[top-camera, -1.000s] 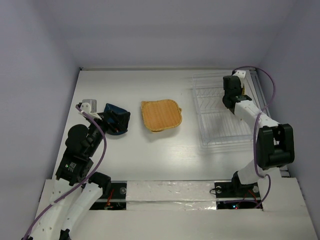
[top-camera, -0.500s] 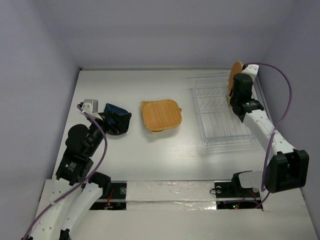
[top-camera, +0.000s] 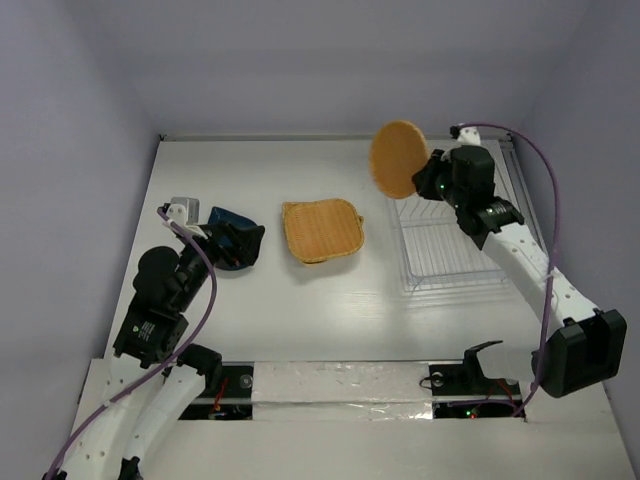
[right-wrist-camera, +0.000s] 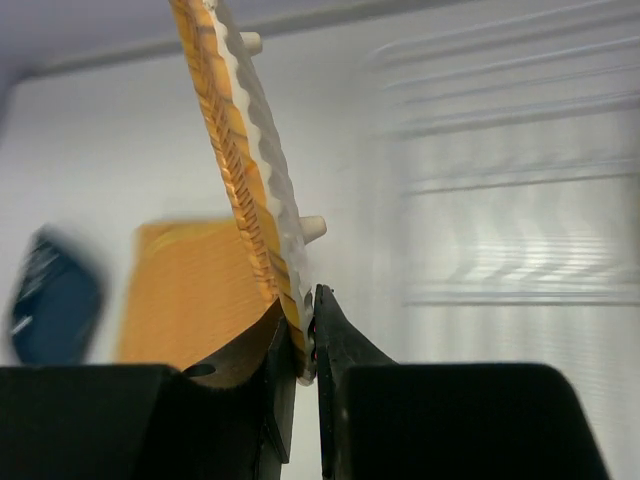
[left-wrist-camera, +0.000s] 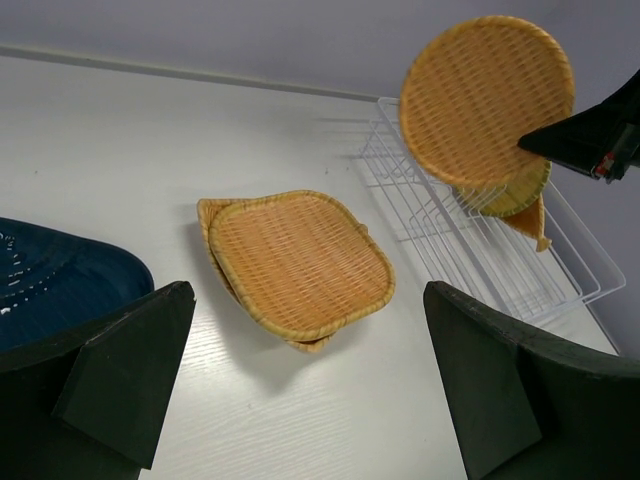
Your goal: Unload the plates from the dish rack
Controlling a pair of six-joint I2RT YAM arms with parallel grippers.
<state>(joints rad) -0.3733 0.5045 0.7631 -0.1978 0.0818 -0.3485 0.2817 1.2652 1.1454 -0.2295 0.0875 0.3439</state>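
Observation:
My right gripper point(top-camera: 432, 178) is shut on the rim of a round orange-tan plate point(top-camera: 398, 158), holding it on edge in the air over the left end of the clear dish rack point(top-camera: 450, 286). In the right wrist view the plate point(right-wrist-camera: 240, 150) rises edge-on from the pinched jaws point(right-wrist-camera: 308, 312). The left wrist view shows more orange plates point(left-wrist-camera: 520, 195) standing in the rack point(left-wrist-camera: 470, 250). A stack of rounded-square plates point(top-camera: 321, 230) lies mid-table. The dark blue plate point(top-camera: 226, 222) lies at the left, beside my open left gripper point(top-camera: 245, 245), which has nothing between its fingers.
White walls close in the table at the back and both sides. The rack sits against the right wall. The right arm's purple cable point(top-camera: 550, 200) loops along the rack's right side. The stacked plates point(left-wrist-camera: 298, 262) lie ahead of the left gripper point(left-wrist-camera: 310, 400).
The right gripper has lifted the round plate up out of the rack and carried it left, swinging it from the rack's right side to its left end. The left arm has barely moved.

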